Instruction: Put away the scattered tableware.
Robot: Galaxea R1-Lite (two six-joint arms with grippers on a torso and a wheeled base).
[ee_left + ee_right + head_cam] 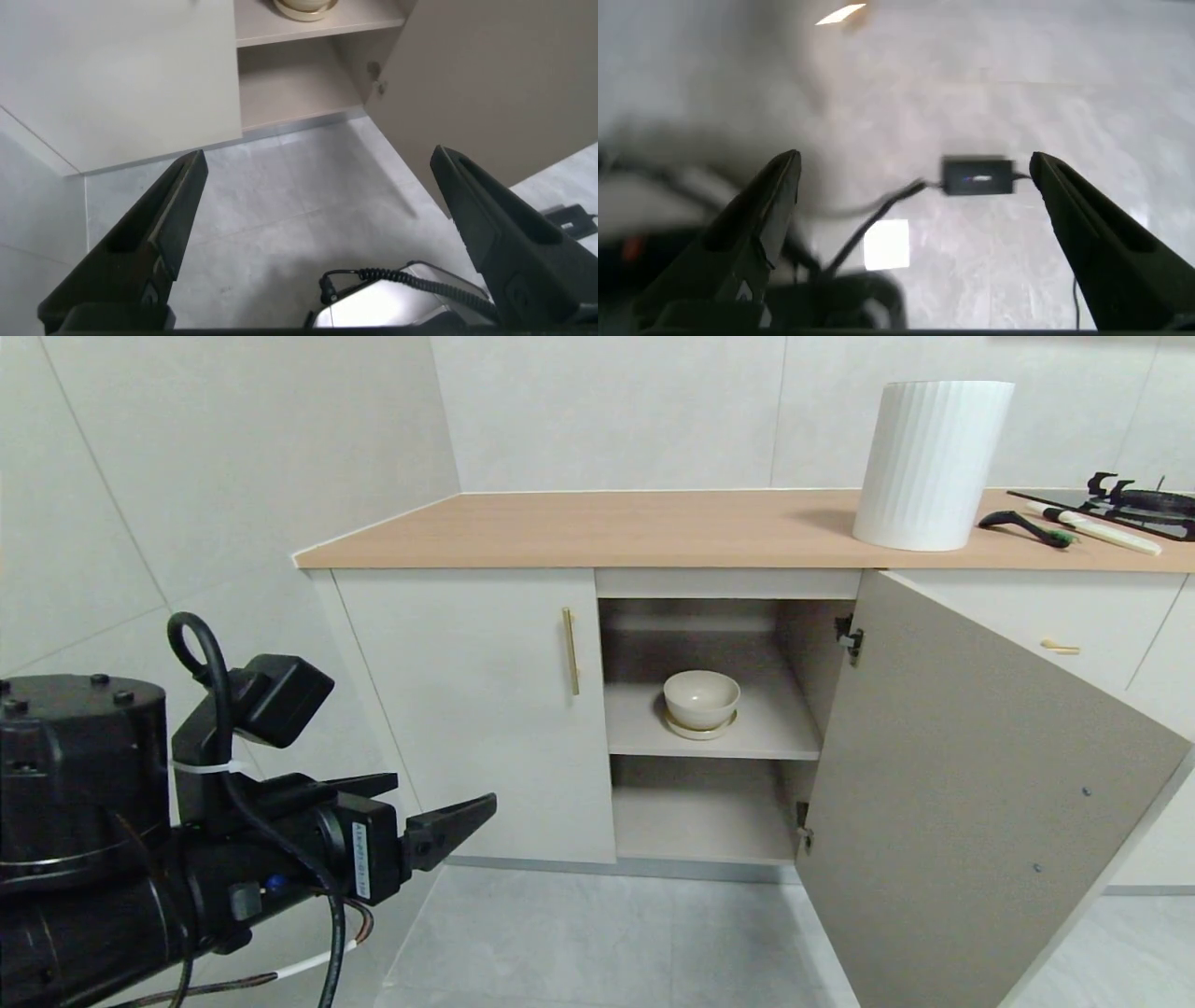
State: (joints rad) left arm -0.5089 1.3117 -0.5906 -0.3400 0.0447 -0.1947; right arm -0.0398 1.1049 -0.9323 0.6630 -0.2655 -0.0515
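Observation:
A beige bowl (701, 696) sits on a small plate (698, 731) on the middle shelf (775, 733) of the open cabinet. The bowl's base (304, 7) appears at the edge of the left wrist view. My left gripper (446, 795) hangs low, left of the cabinet and well short of it, pointing towards it. Its fingers (149, 247) are spread wide, so the left gripper (318, 157) is open with nothing in it, above the floor. My right gripper (913, 161) is also open and holds nothing, facing grey floor.
The cabinet door (971, 784) stands swung out to the right; the left door (467, 709) is closed. On the wooden counter (607, 527) stand a white ribbed container (934, 462), a black peeler (1027, 527) and a pale-handled tool (1106, 532). A black box with cable (976, 175) lies on the floor.

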